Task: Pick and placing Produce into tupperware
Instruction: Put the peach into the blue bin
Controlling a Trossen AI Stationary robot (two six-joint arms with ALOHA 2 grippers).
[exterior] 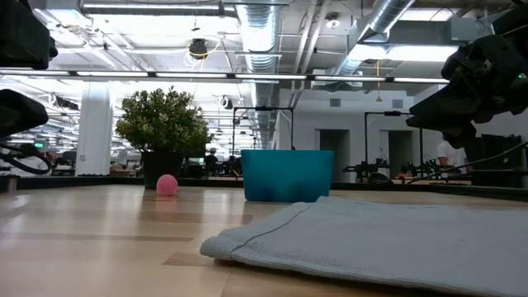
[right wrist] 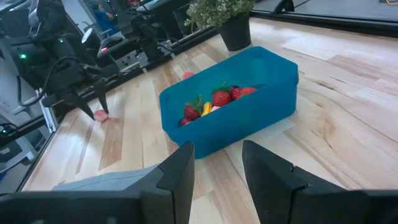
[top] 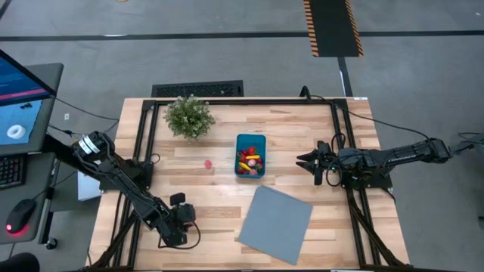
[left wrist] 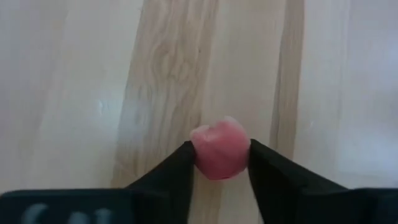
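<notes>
The teal tupperware (top: pixel 250 155) stands mid-table and holds several red and yellow produce pieces (right wrist: pixel 214 99). A pink round piece (top: pixel 208 163) lies loose on the wood to its left. My left gripper (left wrist: pixel 219 163) is near the table's front left, its fingers around another pink piece (left wrist: pixel 219 149); the right wrist view shows that gripper (right wrist: pixel 98 106) from afar. My right gripper (right wrist: pixel 217 162) hovers open to the right of the tupperware, with nothing between its fingers. My left gripper pinches the pink piece by its two opposite sides (left wrist: pixel 198 154) between its two fingertips (left wrist: pixel 264 163). The fingers slant steeply down onto it from above. The piece (right wrist: pixel 100 115) sits low at the tabletop, right under the fingers.
A potted green plant (top: pixel 189 117) stands at the far left of the table. A flat grey-blue sheet (top: pixel 276 223) lies near the front, right of centre. Black frame rails run along the table's left and right sides. Bare wood lies between my left gripper and the tupperware.
</notes>
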